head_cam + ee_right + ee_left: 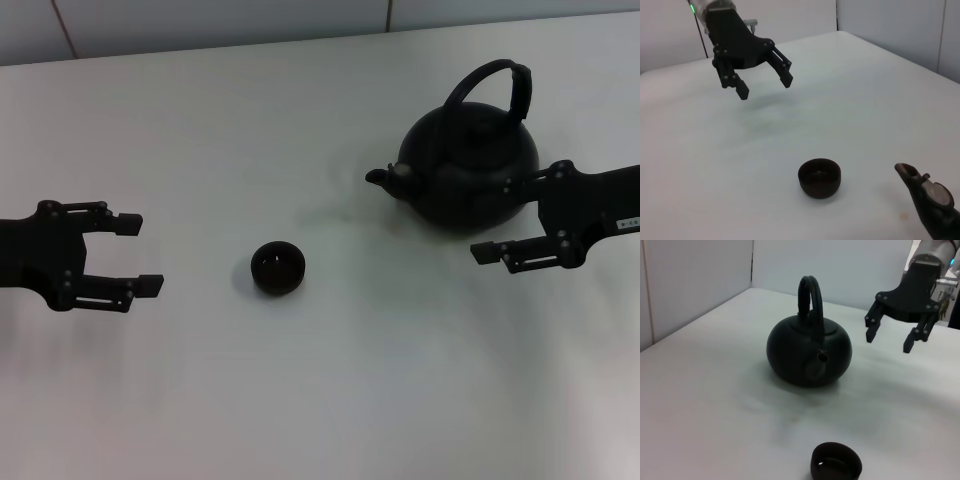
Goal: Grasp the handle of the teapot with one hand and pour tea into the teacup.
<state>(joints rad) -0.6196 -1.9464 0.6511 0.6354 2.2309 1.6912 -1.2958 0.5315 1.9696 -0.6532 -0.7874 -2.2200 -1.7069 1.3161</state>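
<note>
- We are holding our right gripper (500, 222) just beside the teapot (468, 170), at its 4 o'clock in the head view, fingers partly open and gripping nothing.
- The teapot is sitting upright on the white surface (330, 400), its arched handle (490, 85) standing high over the lid, spout (380, 178) aiming toward 9 o'clock.
- The teacup (277, 268) is resting well apart, at the teapot's 8 o'clock; we cannot tell whether it is holding tea.
- We are keeping our left gripper (135, 255) at the teacup's 9 o'clock, fingers open and empty, clear of the spout's line.
- Nothing is standing between spout and cup; we judge the handle open to a grasp from above.
- This scene is fitting either a pour to come or one done.
</note>
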